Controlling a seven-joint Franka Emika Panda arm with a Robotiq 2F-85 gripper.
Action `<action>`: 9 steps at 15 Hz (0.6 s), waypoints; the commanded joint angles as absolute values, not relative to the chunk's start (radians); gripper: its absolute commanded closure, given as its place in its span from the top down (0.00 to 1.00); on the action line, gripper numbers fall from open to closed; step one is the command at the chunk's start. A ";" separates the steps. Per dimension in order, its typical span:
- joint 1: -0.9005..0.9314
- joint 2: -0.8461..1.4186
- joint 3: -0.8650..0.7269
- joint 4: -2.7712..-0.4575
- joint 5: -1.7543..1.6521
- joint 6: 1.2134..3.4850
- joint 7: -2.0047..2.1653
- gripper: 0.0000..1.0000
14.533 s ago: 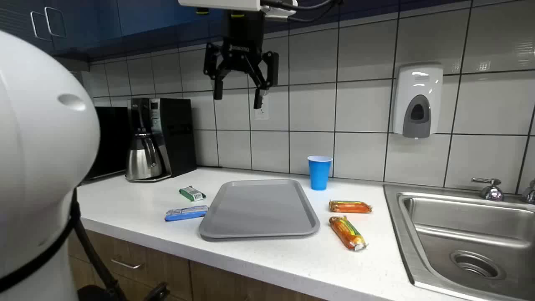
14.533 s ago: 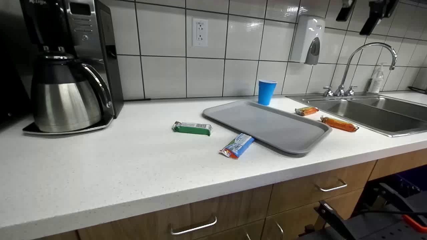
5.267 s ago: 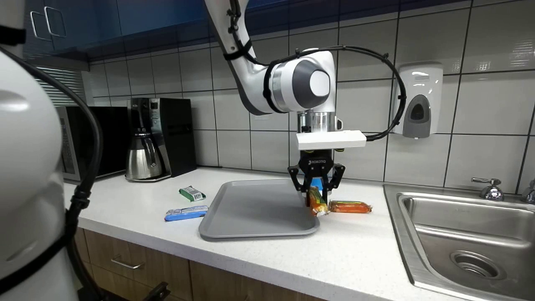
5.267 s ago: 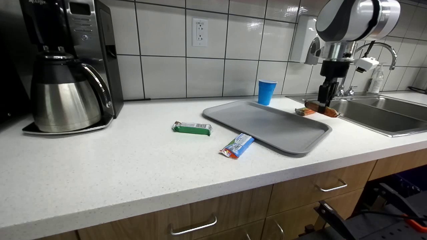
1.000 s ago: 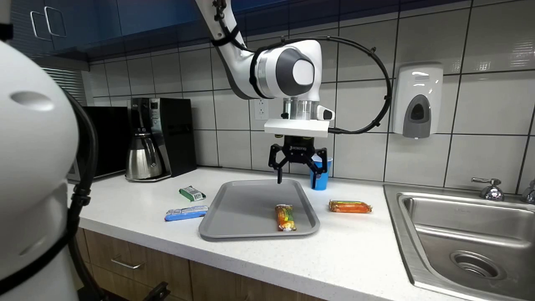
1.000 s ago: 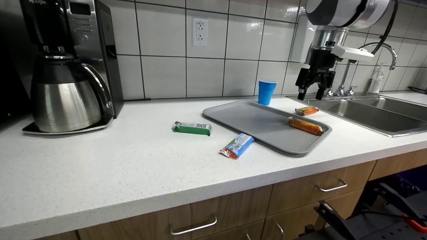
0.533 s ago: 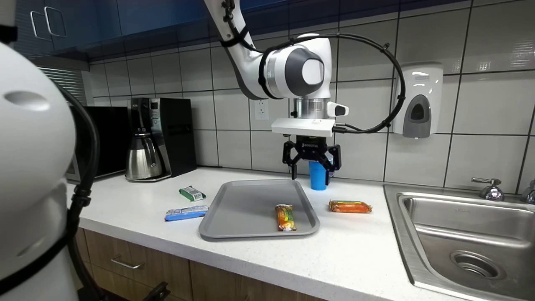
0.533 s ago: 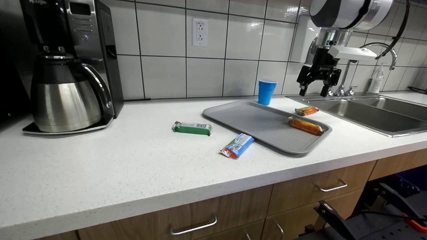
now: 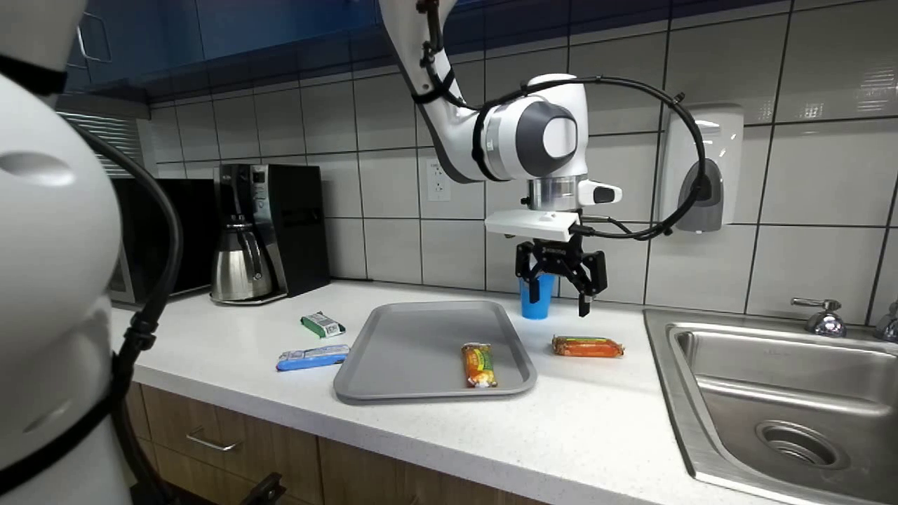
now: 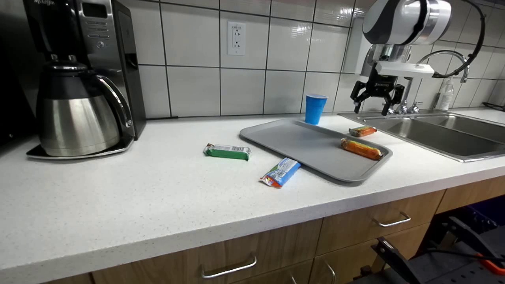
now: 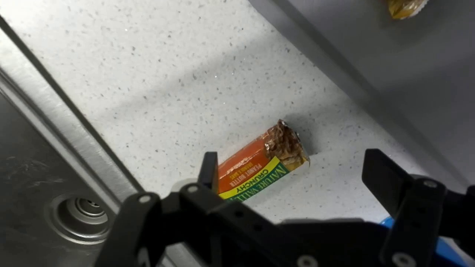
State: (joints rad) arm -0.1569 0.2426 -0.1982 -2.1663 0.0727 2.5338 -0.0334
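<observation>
- Tool (image 11: 293,167): jaws spread apart, nothing gripped; an approach is judged to be in hand, centring, turning and lowering being called for
- Orange bar (image 11: 256,165): set below, on the counter (image 11: 167,74), between tray (image 11: 356,48) and sink (image 11: 61,111); long axis slanted up rightward in the wrist view, crumpled end pointed towards the tray

The arm (image 9: 499,140) was glossy white and rounded, its joint cap (image 9: 532,146) dark grey around a white disc (image 9: 560,137). Black straps (image 9: 438,90) ringed it, and a black cable (image 9: 701,160) looped wide. Below a silvery collar (image 9: 553,193) sat a flat white box (image 9: 532,224). The black end effector (image 9: 560,302) had angular linked fingers (image 11: 386,180), pale lettering (image 9: 553,251) and, in the wrist view, round grey screws (image 11: 307,261).
</observation>
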 commanded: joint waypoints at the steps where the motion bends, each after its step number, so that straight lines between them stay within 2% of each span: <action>1: -0.148 0.338 -0.208 -2.067 0.038 2.544 0.114 1.00; 9: -0.107 0.489 -0.248 -1.929 0.023 2.529 0.364 1.00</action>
